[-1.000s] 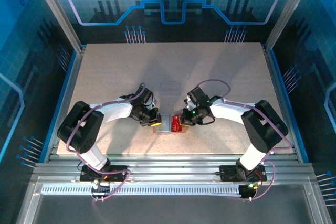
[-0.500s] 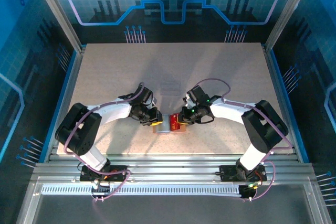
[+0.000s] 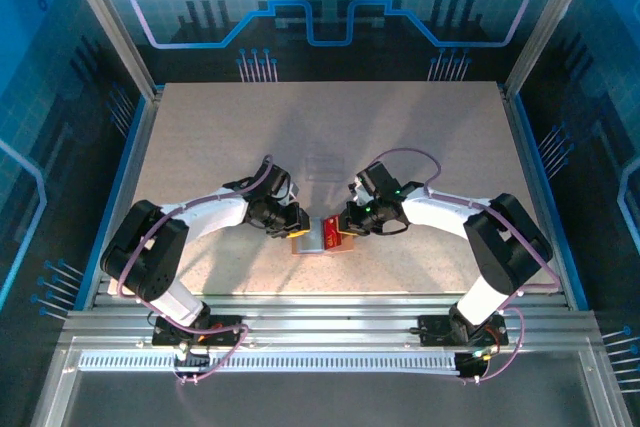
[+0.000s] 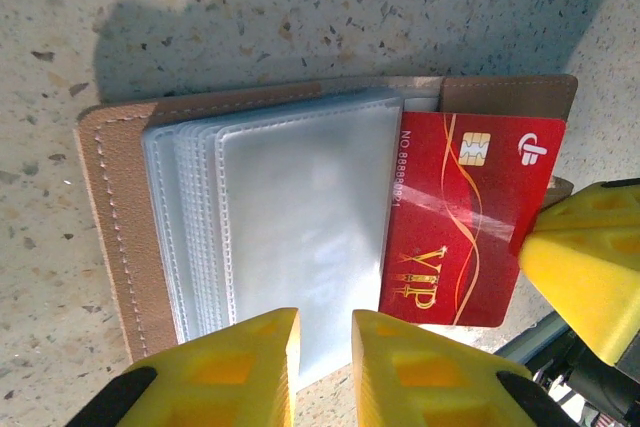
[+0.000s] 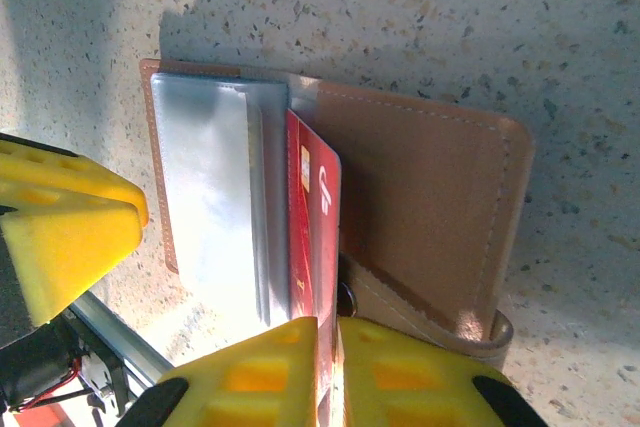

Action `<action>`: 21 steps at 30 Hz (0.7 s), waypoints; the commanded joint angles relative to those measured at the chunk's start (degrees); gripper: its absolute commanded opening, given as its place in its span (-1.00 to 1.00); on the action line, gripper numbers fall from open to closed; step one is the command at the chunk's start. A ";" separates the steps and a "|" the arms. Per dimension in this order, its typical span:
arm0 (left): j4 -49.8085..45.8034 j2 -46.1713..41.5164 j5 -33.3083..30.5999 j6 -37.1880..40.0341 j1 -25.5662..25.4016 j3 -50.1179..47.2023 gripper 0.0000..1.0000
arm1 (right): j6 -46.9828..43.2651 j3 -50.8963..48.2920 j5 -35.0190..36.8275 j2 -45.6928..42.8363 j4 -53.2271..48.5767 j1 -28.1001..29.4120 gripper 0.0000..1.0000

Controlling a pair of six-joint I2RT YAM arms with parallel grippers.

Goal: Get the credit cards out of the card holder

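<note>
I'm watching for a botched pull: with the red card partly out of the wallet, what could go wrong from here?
1. The right gripper pinches the red card only at its edge, so it might slip free.
2. The left gripper is part open over the clear sleeves, not holding the card holder; the holder could drag along with the card.

L gripper (image 4: 322, 372) part open; R gripper (image 5: 327, 372) pinched tight.

Red credit card (image 4: 465, 217): gold "VIP" lettering on the face. Small white print along the edge nearest the sleeves reads "NO" and then a run of 8s; the last digits are illegible. A white emblem at one corner cannot be read as letters.
</note>
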 commanded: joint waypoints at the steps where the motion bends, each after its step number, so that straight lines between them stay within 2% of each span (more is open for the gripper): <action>1: -1.82 -1.52 0.91 -0.87 -0.28 0.75 -0.58 | 0.89 0.34 -0.99 -0.49 0.92 0.73 -0.74; 21: -2.34 -2.58 -0.29 -0.73 -0.20 1.13 -0.59 | 0.80 1.75 -0.17 -0.01 -0.06 1.66 -0.82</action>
